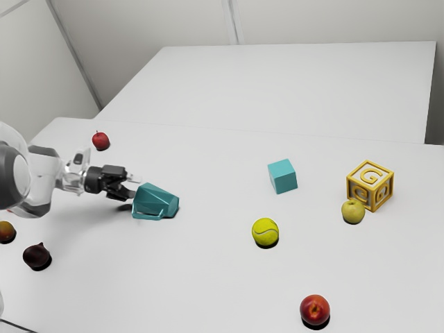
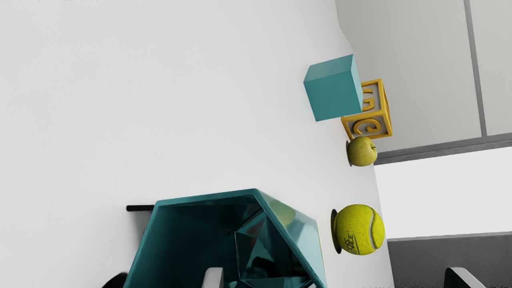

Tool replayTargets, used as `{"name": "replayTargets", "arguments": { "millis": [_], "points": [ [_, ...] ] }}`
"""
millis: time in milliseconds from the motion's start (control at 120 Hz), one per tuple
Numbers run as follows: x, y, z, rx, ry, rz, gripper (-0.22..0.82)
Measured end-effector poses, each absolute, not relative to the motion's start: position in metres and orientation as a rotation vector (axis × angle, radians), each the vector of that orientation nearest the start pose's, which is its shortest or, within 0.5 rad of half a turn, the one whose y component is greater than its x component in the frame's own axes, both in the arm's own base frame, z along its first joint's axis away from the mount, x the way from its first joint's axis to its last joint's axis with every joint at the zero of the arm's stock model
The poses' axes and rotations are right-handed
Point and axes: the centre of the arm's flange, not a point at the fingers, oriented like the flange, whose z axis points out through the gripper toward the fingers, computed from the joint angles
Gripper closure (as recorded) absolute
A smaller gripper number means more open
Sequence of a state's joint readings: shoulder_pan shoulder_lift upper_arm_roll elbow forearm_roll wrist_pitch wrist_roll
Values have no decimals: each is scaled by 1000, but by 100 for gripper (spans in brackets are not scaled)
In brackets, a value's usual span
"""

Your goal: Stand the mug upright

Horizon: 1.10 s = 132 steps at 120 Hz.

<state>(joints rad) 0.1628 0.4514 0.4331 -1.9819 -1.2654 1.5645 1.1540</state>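
Holding end effector (image 1: 135, 186) wide open, gripping nothing; facing the teal mug (image 1: 154, 200) mouth-on, just ahead, on its side on the desk (image 1: 194, 277), with long axis running away; probably best to pinch its rim next.

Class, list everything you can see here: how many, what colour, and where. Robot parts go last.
mug: 1, teal, on its side before the gripper
plain cube: 1, teal, mid-table
tennis ball: 1, yellow-green, nearer the camera than the cube
letter block: 1, yellow and grey, exterior view's right
pale apple: 1, yellow-green, by the block
round fruit: 1, red, front
small apple: 1, red, behind the gripper
dark produce: 1, purplish, front left
edge fruit: 1, orange-green, exterior view's left edge
table: 1, white, underneath
arm: 1, white and grey, left
gripper: 1, black, open at the mug
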Motion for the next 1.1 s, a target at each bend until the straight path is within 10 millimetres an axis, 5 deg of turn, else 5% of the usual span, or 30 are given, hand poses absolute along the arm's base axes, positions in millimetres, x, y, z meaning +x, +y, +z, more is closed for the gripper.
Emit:
{"name": "replayTargets", "arguments": {
  "millis": [200, 458, 767, 967, 1100],
  "points": [
    [526, 205, 252, 1966, 10, 386, 3],
    [521, 204, 244, 1966, 16, 411, 58],
    [526, 199, 254, 1955, -12, 446, 74],
    [548, 180, 296, 1944, -117, 502, 77],
    [588, 164, 360, 2049, -341, 530, 78]
  ]
}}
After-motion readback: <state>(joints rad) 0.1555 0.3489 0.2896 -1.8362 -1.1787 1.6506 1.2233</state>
